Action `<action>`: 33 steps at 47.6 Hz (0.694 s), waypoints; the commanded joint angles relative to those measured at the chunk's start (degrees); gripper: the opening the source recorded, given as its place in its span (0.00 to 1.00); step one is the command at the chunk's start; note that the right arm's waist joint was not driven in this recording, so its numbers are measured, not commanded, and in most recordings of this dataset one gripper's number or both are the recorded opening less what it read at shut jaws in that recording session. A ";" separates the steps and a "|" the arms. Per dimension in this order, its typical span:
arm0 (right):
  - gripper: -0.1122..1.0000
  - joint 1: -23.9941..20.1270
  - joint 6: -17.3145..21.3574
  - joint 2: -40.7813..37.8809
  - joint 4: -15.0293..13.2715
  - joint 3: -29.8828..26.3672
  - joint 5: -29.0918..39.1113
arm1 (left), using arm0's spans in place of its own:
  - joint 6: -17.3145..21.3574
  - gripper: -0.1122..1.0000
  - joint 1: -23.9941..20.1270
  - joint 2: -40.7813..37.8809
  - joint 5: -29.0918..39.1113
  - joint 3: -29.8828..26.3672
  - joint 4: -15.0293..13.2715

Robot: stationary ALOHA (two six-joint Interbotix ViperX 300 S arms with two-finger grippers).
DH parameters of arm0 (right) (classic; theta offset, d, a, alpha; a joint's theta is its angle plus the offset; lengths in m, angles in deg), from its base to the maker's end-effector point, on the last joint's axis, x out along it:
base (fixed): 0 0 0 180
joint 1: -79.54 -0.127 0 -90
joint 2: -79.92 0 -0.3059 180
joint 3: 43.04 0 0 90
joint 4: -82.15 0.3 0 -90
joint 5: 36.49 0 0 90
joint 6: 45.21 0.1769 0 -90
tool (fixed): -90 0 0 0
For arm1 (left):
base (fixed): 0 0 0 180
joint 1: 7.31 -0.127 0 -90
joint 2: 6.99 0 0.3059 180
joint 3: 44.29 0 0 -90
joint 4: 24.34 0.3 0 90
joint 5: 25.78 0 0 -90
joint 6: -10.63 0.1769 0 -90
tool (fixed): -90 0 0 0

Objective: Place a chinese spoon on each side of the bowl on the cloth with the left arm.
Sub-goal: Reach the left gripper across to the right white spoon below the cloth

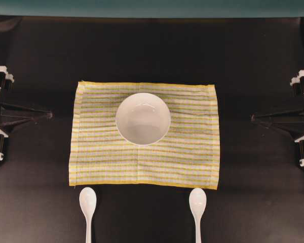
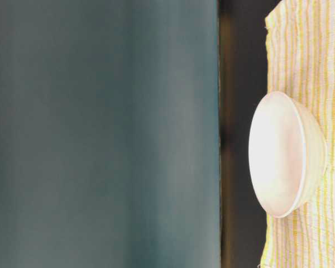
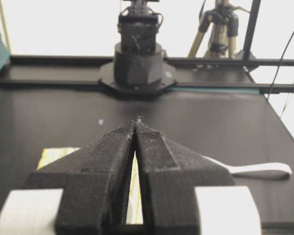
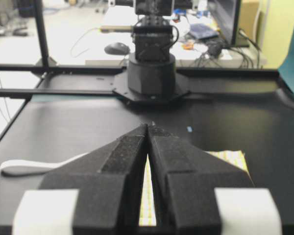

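A glossy white bowl sits on the upper middle of the yellow-striped cloth. Two white chinese spoons lie on the black table just below the cloth's near edge, one at the left and one at the right, handles pointing toward the table's front. My left gripper is held above the table's left side, shut and empty, tips touching. A spoon handle lies to its right. My right gripper is held above the right side, also shut with nothing in it; a spoon handle lies to its left.
The table is black with a teal backdrop along the far edge. The opposite arm's base stands across the table in each wrist view. Bare table surrounds the cloth on all sides.
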 commanded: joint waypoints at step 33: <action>0.10 0.00 -0.97 2.55 0.18 -0.88 4.48 | -34.37 0.12 4.75 -49.04 2.02 -31.11 2.29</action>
